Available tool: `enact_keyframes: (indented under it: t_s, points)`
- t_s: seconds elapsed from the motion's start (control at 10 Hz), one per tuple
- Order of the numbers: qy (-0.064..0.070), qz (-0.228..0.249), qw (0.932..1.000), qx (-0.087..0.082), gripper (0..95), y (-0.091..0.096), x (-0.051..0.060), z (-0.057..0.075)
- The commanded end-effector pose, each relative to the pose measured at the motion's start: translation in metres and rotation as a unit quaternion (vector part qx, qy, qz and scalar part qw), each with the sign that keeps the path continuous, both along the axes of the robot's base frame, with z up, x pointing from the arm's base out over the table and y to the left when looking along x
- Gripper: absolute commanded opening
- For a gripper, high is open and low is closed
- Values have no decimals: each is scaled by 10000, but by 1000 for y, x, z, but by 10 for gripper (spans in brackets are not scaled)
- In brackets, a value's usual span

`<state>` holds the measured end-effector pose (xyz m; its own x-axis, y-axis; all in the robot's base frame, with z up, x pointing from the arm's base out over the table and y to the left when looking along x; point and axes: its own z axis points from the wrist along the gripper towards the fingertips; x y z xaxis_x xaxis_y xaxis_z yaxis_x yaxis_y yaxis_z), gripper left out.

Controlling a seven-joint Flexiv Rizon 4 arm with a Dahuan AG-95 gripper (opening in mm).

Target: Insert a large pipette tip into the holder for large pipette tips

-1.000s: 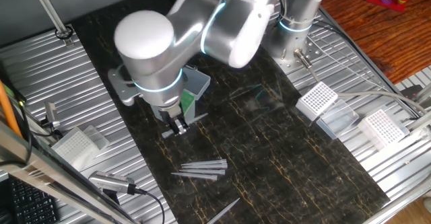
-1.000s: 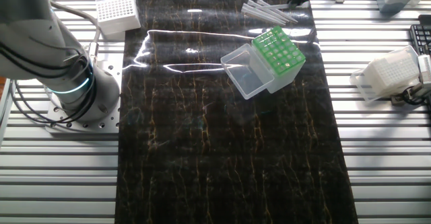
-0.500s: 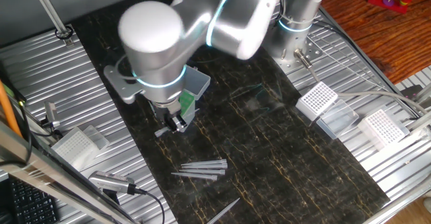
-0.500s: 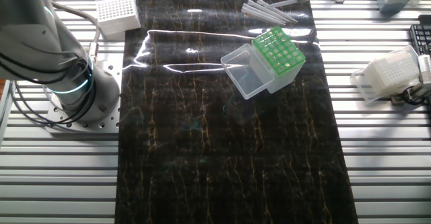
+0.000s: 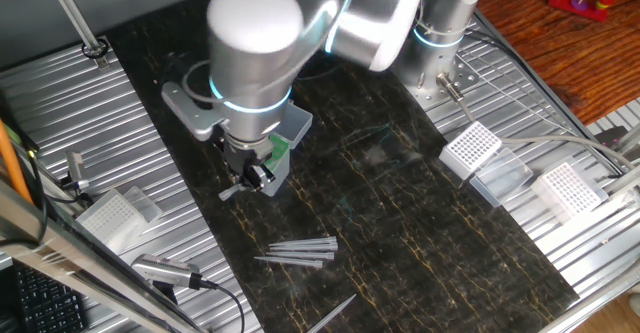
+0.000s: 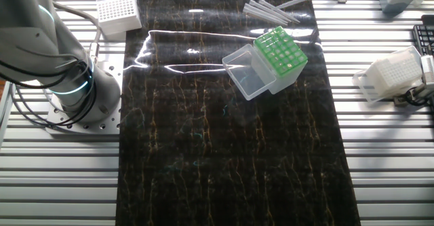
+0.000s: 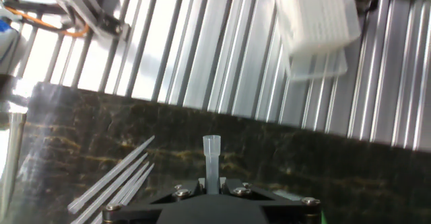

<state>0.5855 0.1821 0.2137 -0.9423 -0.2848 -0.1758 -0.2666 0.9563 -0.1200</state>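
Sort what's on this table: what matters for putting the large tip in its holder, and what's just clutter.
Job:
- pipette tip clamped in the gripper
- green-topped holder, lid open
- loose spare tips

Clutter:
- white grid racks
- white rack by the robot base
- clear tip box

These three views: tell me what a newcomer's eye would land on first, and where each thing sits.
The big silver arm fills the upper left of one fixed view, its gripper down by the green-topped holder on the dark mat. In the hand view a clear tip stands pinched between the fingers. Loose tips lie in a bundle on the mat nearer that camera, and white racks sit on the ribbed table to the right.
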Motion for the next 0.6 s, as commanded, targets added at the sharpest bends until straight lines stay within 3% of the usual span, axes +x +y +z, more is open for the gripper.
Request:
enact_keyframes:
  t_s: [0.1,0.2,0.6]
  points:
    - [-481,254,9985,-100,0,-6,1,1]
    - [-618,334,9974,-126,0,-8,0,2]
    - [-756,417,9963,-54,0,-13,3,12]
